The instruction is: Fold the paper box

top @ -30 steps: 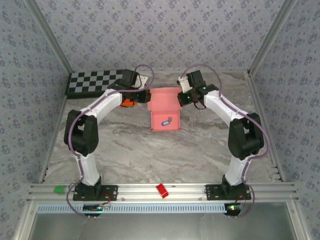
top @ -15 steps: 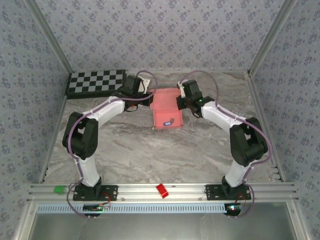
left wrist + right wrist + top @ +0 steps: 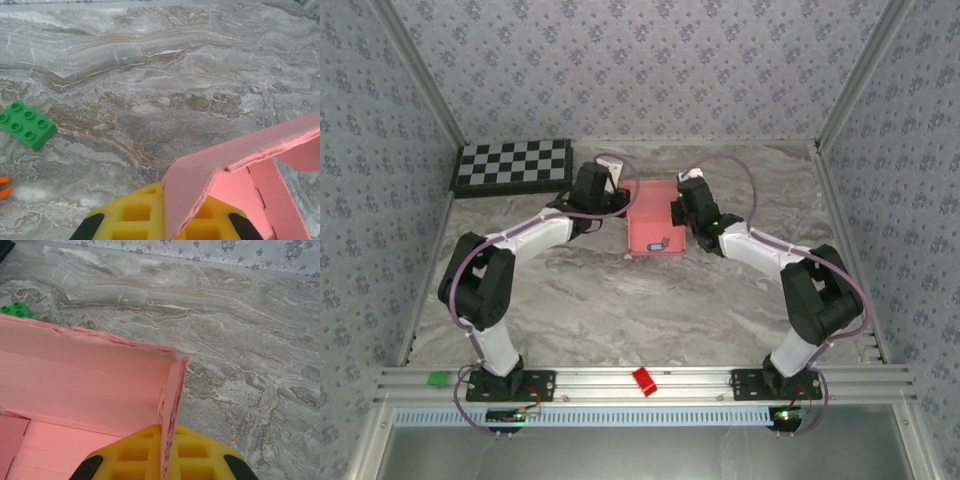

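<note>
Card is pinched from both sides: the left gripper (image 3: 618, 203) is closed tight on the raised left flap of the paper box (image 3: 653, 218), and the right gripper (image 3: 678, 212) is closed on its upright right wall. The box sits between the two claws on the marble table (image 3: 620, 300). In the left wrist view, a green brick (image 3: 26, 124) lies ahead and left of the left claw, well apart.

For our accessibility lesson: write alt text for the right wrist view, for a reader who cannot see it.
The right gripper is shut on an upright end flap of the pink box, beside its standing long wall. Grey marble table stretches beyond, with a green brick at the picture's left edge.
</note>
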### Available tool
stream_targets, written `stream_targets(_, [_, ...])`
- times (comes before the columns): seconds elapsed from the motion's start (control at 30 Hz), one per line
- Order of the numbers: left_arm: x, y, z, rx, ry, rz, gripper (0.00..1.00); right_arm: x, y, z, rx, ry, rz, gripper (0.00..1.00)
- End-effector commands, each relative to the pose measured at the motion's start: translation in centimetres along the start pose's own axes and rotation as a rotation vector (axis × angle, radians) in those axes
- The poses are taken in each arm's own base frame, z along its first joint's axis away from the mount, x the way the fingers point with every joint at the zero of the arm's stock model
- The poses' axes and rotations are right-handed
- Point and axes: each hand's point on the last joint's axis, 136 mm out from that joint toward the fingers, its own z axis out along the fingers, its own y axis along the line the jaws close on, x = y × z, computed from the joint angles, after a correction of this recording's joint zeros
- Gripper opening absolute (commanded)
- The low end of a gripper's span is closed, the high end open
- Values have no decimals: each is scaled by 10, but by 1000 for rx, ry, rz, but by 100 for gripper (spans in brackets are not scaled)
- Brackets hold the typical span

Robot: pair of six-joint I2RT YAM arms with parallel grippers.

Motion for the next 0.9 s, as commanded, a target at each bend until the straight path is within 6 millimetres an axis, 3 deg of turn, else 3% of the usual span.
stream_targets(0.0, [-25, -2, -13, -23, -110, -31, 0, -15, -7, -7, 59, -79, 79, 4])
stream_targets(0.87, [-6, -4, -10, -26, -152, -77, 0, 5, 6, -6, 97, -123, 131, 11])
